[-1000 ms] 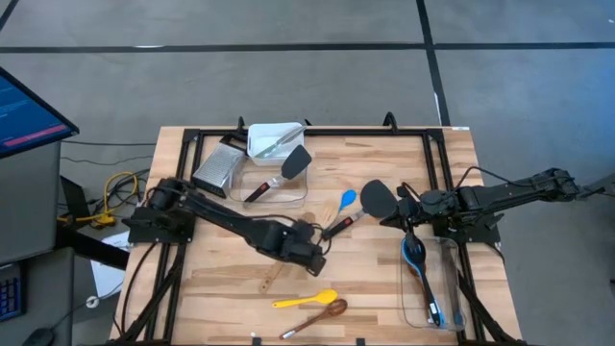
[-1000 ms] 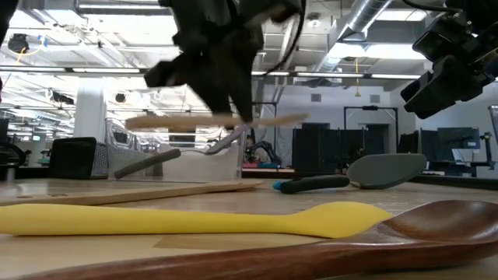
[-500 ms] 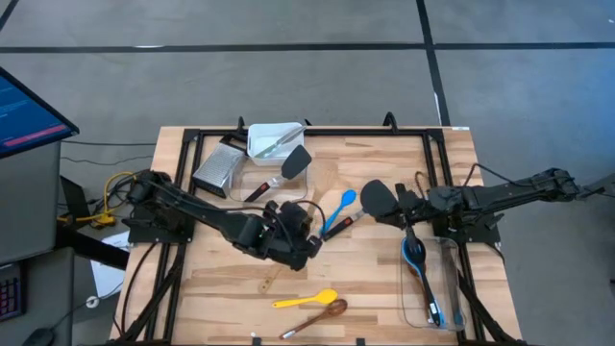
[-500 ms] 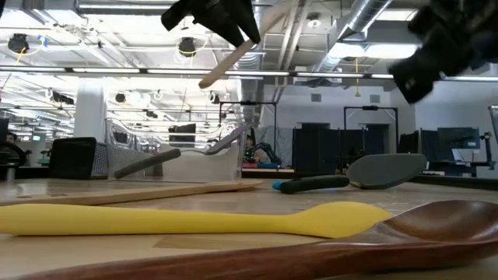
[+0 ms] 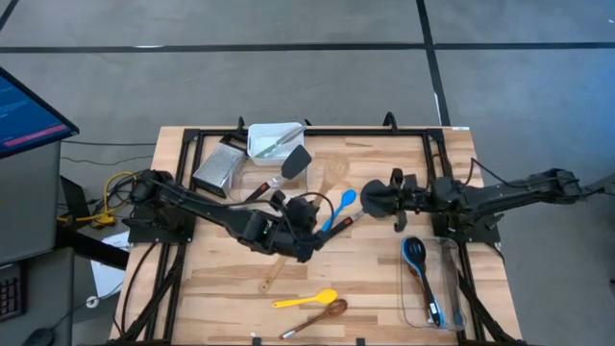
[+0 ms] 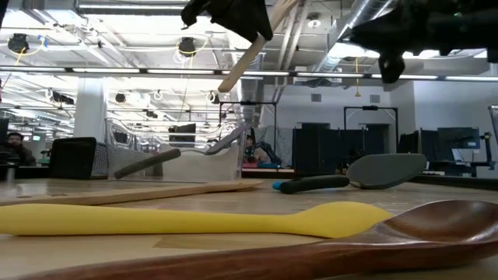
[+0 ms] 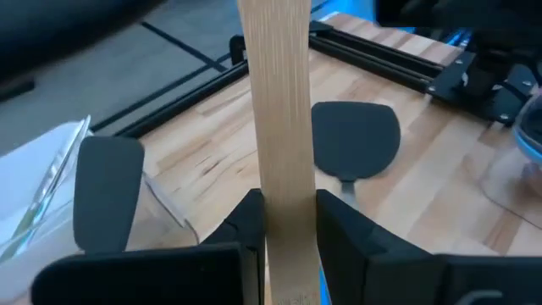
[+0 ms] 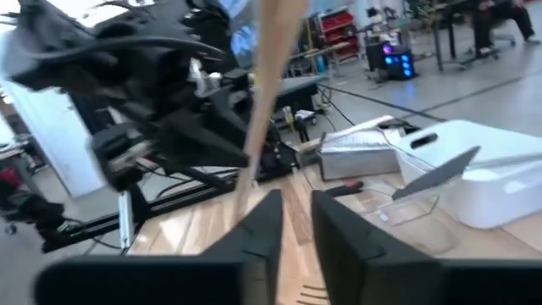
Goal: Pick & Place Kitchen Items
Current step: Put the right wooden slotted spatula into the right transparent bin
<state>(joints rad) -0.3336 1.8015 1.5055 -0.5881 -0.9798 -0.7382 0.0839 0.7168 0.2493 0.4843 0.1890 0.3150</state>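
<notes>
Wooden spatula [image 7: 275, 127] clamped upright between the left gripper's [image 7: 285, 222] fingers.

Pale matt wood forms the spatula [image 7: 278, 127]; the yellow spoon [image 6: 194, 219] looks smooth silicone; the table [image 5: 384, 279] grainy wood.

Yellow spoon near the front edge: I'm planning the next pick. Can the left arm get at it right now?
Probably not yet. The left gripper is shut on a wooden utensil, lifted. The yellow spoon lies uncovered beside the brown spoon; the right gripper hovers by the black spatula.
</notes>
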